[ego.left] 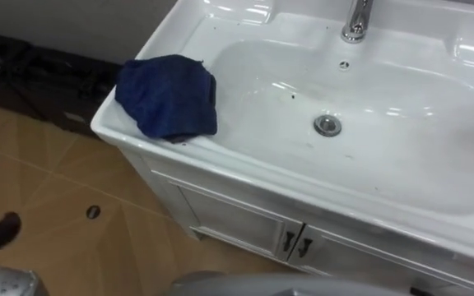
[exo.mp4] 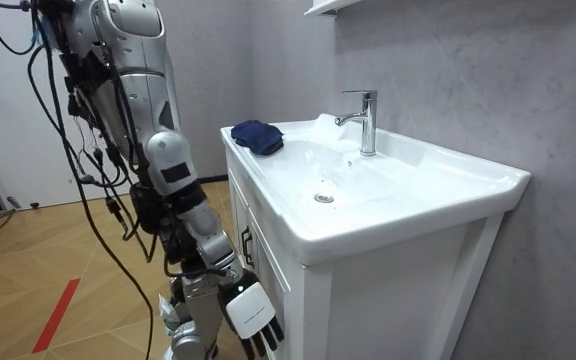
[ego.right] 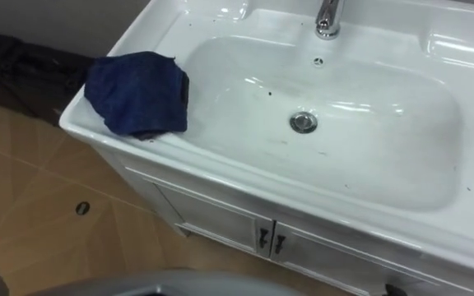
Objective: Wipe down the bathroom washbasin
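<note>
We see the blue cloth [ego.left: 169,96] bunched on the basin's [ego.left: 385,215] left rim, well above our right hand [exo.mp4: 251,312], which hangs beside the cabinet [ego.left: 220,218], fingers seemingly straight and empty.

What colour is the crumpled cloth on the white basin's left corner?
Plain dark blue. The crumpled cloth shows best in the left eye view.
</note>
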Available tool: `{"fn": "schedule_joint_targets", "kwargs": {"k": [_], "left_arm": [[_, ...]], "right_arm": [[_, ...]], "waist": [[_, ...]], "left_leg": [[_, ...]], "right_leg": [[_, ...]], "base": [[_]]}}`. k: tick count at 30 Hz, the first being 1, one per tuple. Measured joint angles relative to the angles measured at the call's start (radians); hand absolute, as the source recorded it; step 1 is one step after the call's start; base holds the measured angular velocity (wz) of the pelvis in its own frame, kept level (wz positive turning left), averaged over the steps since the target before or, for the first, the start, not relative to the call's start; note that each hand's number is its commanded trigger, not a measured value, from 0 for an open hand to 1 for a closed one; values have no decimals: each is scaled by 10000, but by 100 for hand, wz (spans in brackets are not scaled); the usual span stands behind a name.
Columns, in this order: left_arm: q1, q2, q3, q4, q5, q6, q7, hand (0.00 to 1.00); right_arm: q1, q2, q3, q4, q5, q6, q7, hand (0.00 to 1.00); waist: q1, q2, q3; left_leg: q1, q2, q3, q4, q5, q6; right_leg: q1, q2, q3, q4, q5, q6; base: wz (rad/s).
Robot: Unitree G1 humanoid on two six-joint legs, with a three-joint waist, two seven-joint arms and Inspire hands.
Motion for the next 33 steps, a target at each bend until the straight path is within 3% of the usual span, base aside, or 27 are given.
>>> {"fn": "schedule_joint_targets", "kwargs": {"k": [5, 7, 11, 16, 19, 25, 33], "left_arm": [[-14, -46, -511, 1671, 504, 66, -776, 0], [-11, -20, -893, 2102, 809, 268, -1193, 0], [-53, -55, -1511, 3000, 1637, 791, -2340, 0], [-193, -126, -1628, 3837, 1655, 1504, -3782, 0], [-233, -222, -1650, 3850, 1789, 1759, -4313, 0], [-314, -367, -1877, 3850, 1930, 2090, -4665, 0], [-885, -366, -2241, 3848, 2744, 2378, -4790, 0]], "right_arm": [[38, -117, -46, 12, -342, 1, 358, 0], [66, -215, -7, 24, -543, 18, 540, 0], [67, -246, -9, 123, -736, 428, 847, 0], [-15, -244, 26, 414, -909, 887, 1188, 0], [-48, -231, 217, 408, -1374, 1043, 1193, 0], [-128, -99, 476, 386, -1651, 1198, 1183, 0], [-239, -79, 470, 366, -1897, 1464, 1191, 0]], "waist": [[-70, -13, 29], [-77, 6, 32], [-261, -26, 29], [-328, -90, 28], [-357, -183, 24], [-560, -584, 70], [-628, -621, 86]], "left_leg": [[-79, -11, -5, 20, -7, 9], [-105, -11, 28, 21, -8, 11], [-75, 8, 47, 9, -7, 10], [-3, 43, 254, -72, -12, 16], [-22, 60, 332, -73, -13, 21], [-43, 74, 387, -68, -16, 20], [-188, 76, 364, -48, -32, 55]], "right_leg": [[-36, 2, 2, -67, 20, 12], [-49, -3, -21, -113, 26, 20], [-37, -5, -35, -70, 26, 21], [-76, -16, 65, -77, 25, 23], [-169, -24, 120, -4, 25, 23], [-188, 4, 258, -35, 25, 23], [-193, 70, 260, -370, 185, 89]], "base": [[0], [-2], [-1], [-13], [-9], [-2], [0]]}}
